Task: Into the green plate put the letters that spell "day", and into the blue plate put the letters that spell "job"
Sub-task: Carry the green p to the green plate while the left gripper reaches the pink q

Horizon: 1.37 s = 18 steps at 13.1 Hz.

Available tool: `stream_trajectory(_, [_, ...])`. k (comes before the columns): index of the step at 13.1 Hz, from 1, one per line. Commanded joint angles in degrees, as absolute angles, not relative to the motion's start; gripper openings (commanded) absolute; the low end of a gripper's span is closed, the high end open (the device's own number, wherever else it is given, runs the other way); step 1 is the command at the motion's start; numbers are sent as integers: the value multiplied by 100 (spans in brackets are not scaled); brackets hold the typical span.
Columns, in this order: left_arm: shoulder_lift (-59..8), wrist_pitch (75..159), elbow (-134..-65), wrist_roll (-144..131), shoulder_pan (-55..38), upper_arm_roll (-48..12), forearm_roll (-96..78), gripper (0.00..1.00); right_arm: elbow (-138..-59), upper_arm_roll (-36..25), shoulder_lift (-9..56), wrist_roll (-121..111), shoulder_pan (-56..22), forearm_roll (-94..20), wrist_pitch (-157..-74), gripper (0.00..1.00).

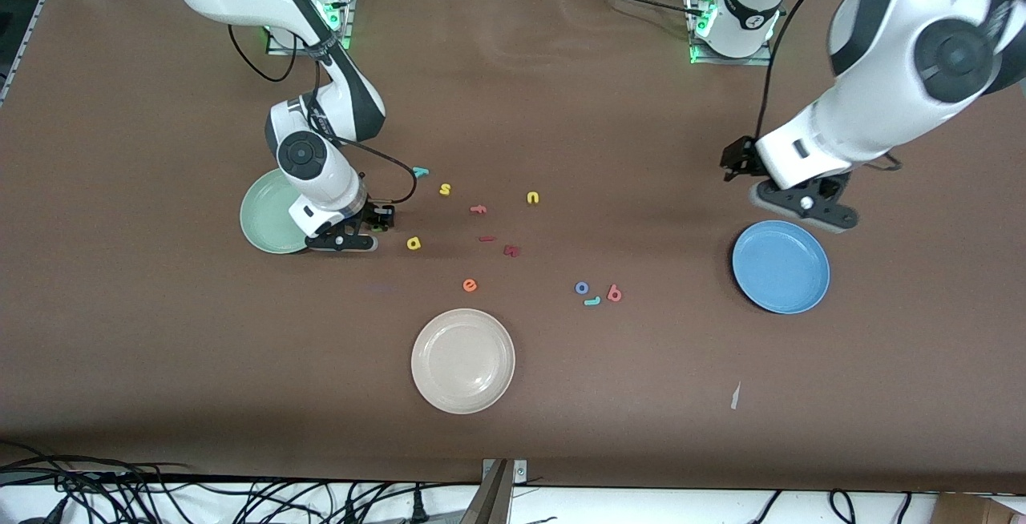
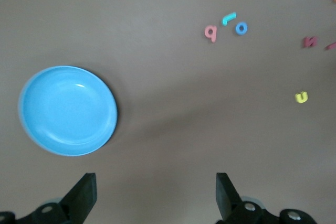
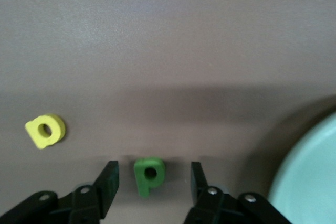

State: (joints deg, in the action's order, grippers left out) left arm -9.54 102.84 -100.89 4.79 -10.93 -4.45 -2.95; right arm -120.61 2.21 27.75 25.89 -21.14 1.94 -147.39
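The only readable signs are the small foam letters themselves, each a single character lying on the brown table [image 1: 561,91]. A dark green foam d [image 3: 149,174] lies between the right gripper's fingers. A yellow foam a [image 1: 414,243], a teal foam y [image 1: 420,171], a yellow foam s [image 1: 445,188], a pink foam f [image 1: 478,208] and a yellow foam n [image 1: 533,198] read plainly. An orange foam e [image 1: 470,285], a blue foam ring o [image 1: 582,288], a teal foam j [image 1: 592,300] and a pinkish-red foam b [image 1: 614,293] also read. Two dark red pieces near the middle cannot be read.
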Motion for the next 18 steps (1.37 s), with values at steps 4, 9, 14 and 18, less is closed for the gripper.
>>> stream_trajectory(4, [-2424, 11275, -10152, 527, -1713, -325, -343, 100, -12050, 185, 2962, 2663, -2224, 325, -14898, 20])
stream_trajectory(9, [-3127, 12643, -10090, 422, -2109, -255, -413, 100, -11998, 167, 2752, 2602, -2215, 334, -14671, 6])
stream_trajectory(14, [-3655, 13981, -10090, 316, -2311, -141, -1054, 100, -11382, -244, 2374, 1919, -2188, 343, -13265, 7])
stream_trajectory(18, [-4077, 14615, -9906, 308, -2565, -45, -1327, 100, -11696, -1018, 2258, 721, -2145, 290, -12938, 10])
